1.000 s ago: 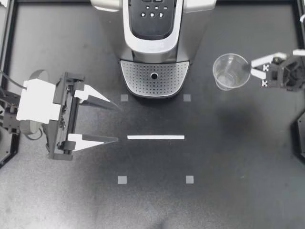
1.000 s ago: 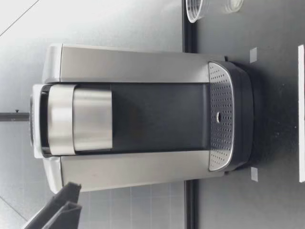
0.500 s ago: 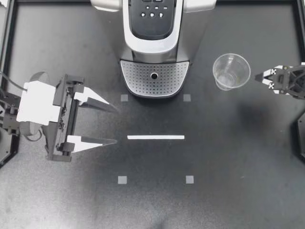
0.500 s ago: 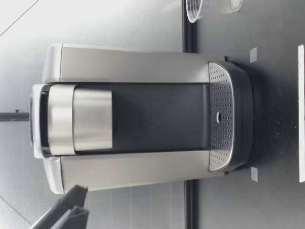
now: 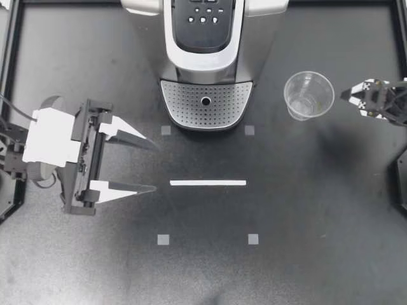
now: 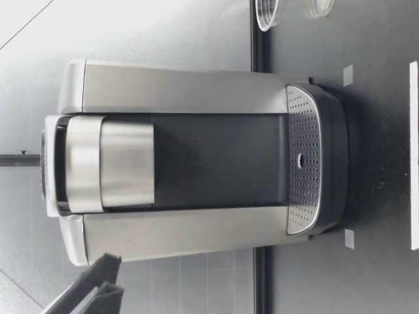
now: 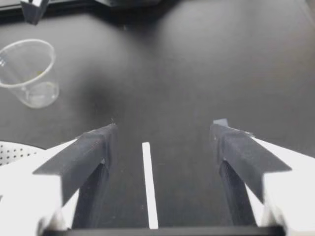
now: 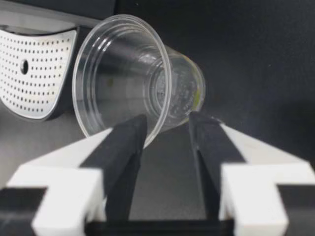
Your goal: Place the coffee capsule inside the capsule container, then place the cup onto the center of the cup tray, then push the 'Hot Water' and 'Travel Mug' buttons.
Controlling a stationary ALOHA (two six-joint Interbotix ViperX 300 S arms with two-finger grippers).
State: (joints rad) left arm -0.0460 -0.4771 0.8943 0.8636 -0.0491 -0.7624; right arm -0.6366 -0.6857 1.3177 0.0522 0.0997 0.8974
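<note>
Your right tool [image 5: 346,96] is waiting just right of the clear plastic cup [image 5: 309,95], its two fingers widely parted and grasping nothing. The cup is standing upright on the black table [image 5: 286,203], right of the silver-and-black coffee machine [image 5: 206,38] and well off the perforated silver cup tray [image 5: 191,105].

From the right wrist camera the cup [image 8: 128,78] is lying ahead of the fingers [image 8: 123,147], not between them, and the gap is looking wide enough for its wall. If you are driving forward out of line, you are likely shoving or tipping a very light cup rather than catching it. If you are clamping hard on that thin wall, you are risking a buckle and a slip.

The carry left is running close past the machine's side, so a low or wide path is courting a knock. A careless release is leaving the cup off the tray's centre.

Your left tool [image 5: 154,165] is resting wide open and released at the left, empty. No capsule is showing anywhere, so you are unable to confirm it is loaded before going for the buttons [image 5: 203,16].
</note>
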